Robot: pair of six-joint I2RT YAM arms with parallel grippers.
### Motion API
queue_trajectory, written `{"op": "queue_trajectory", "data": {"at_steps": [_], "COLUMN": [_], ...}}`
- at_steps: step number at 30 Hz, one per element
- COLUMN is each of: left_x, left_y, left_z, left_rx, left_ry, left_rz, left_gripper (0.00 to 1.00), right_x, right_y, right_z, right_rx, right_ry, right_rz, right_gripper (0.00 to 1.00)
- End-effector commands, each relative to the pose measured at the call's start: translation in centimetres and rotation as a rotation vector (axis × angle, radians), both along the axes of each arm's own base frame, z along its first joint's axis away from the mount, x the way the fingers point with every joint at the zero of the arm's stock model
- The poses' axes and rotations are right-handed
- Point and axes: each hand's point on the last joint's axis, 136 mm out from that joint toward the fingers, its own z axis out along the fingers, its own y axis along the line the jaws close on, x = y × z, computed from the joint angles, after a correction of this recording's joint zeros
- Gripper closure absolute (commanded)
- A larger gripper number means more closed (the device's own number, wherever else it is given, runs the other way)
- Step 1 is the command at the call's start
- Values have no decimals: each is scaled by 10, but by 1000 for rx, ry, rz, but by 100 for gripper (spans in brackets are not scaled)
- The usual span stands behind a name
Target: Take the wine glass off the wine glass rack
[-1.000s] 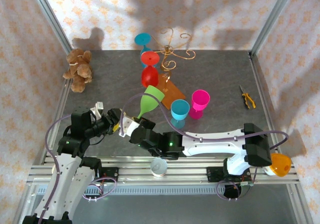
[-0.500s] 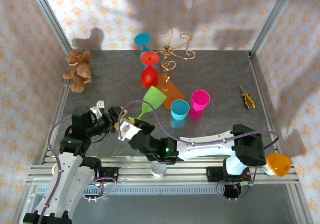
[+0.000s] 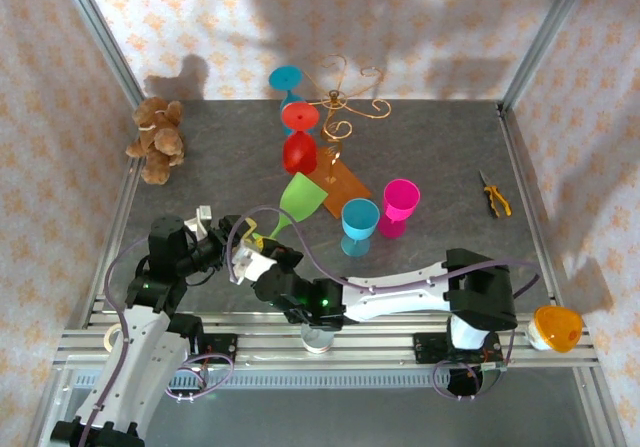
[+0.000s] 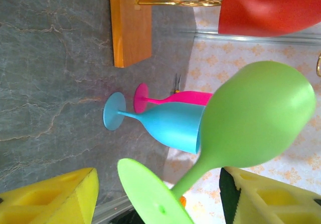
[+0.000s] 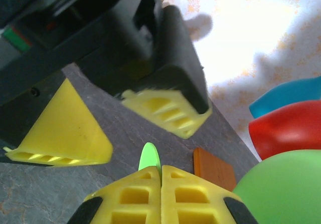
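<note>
**A:** Pinching what, exactly: stem or foot?

**B:** Foot, I think. The right arm's fingers (image 5: 138,201) are pressed flat together with a thin green edge poking out between them. That reads as the disc foot of the lime-green plastic wine glass (image 4: 256,114), though the wrist view is too close to rule out the stem.

**A:** So the glass is off the stand?

**B:** Yes. It is carried tilted in the air over the near left part of the grey stone-look table (image 3: 440,147). Its bowl leans toward the thin gold wire rack on its flat brown wooden base (image 3: 347,180) but is free of the curled arms. A red wine glass (image 3: 299,152) hangs bowl-down from one of those arms.

**A:** Why is the left arm in so close?

**B:** It looks like a handover being set up. The left arm's fingers (image 4: 50,199) stand wide, one on either side of the green foot, with a gap on both sides and nothing touched. Held by the foot alone the glass leans, so a second grip nearer the stem would steady it for standing upright.

**A:** Where might it go?

**B:** Probably near the light-blue wine glass (image 3: 359,219) and the pink wine glass (image 3: 400,205). Both stand upright side by side in front of the base. The risk is the green bowl swinging into them.
</note>
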Motion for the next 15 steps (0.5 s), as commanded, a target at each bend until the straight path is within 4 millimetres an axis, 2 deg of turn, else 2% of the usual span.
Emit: {"op": "queue_trajectory", "data": {"at_steps": [1, 15], "left_x": [0, 1], "left_y": [-3, -4], "left_z": [10, 8], "left_rx": [-27, -39], "left_ry": [-44, -49], "left_rz": [-16, -17], "left_gripper": [36, 47], "right_x": [1, 4], "right_y": [4, 23], "right_z": [14, 14], "right_rx": [41, 77], "right_ry": [-34, -55], "right_rz": [-24, -24], "right_gripper": [100, 100]}}
